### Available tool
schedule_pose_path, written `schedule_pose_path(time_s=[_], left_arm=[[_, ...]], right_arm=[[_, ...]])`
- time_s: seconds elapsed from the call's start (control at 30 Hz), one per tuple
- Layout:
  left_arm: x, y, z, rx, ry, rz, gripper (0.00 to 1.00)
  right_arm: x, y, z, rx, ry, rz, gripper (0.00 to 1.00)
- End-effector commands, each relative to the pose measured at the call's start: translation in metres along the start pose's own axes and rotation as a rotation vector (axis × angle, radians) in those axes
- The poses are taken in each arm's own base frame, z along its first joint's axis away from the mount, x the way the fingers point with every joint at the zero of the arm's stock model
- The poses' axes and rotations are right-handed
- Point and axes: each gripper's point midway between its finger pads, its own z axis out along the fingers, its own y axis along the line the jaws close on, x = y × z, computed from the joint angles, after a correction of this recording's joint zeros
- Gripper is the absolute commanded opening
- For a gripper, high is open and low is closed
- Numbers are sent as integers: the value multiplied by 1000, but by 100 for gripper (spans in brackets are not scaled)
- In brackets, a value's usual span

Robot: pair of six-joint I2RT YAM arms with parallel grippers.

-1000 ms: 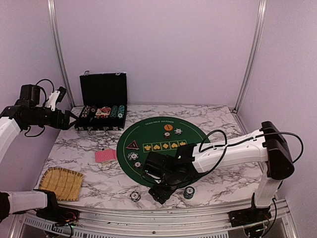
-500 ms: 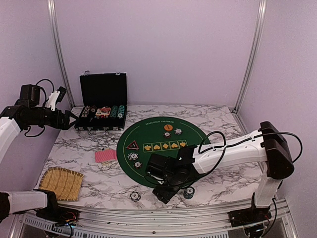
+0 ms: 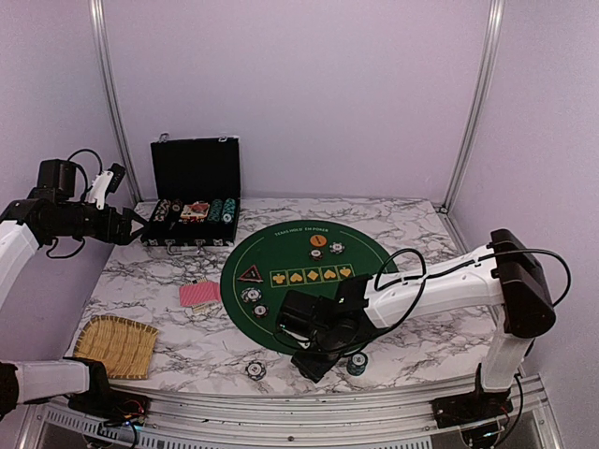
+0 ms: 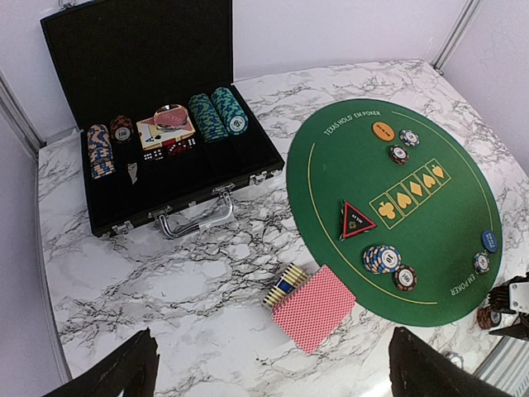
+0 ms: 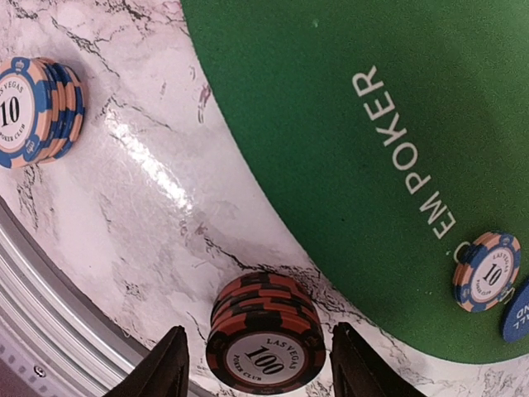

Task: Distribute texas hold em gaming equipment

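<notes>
Shifted slightly rightward and narrowing, right pincer (image 5: 258, 331) straddles the dark chip stack (image 5: 265, 354), jaws apart; an off-centre squeeze could topple chips off the table (image 5: 124, 190) edge just beyond.

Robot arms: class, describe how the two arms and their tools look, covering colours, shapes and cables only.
Both arms have white tubular links joined by bulky black joint housings. The right arm carries a black cable looping loosely above its white link. The left arm also trails looping black cables. The left tool and right tool are black, each ending in two dark, tapering fingers.
</notes>
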Motion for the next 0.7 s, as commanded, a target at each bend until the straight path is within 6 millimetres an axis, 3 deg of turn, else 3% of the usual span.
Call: schedule_pose_path(time_s=[0.0,0.23,0.67], left_arm=[[-7,-3,-8,6,-16,8,99],[-7,-4,-7,9,-15,5,99],[-8,-4,-6,15,-12,3,99]], right_arm=[[-4,-2,1,-8,-12,9,56],[-11,0,-8,-22,-29,7,44],[-19,3,-29,-31,-51,6,42]])
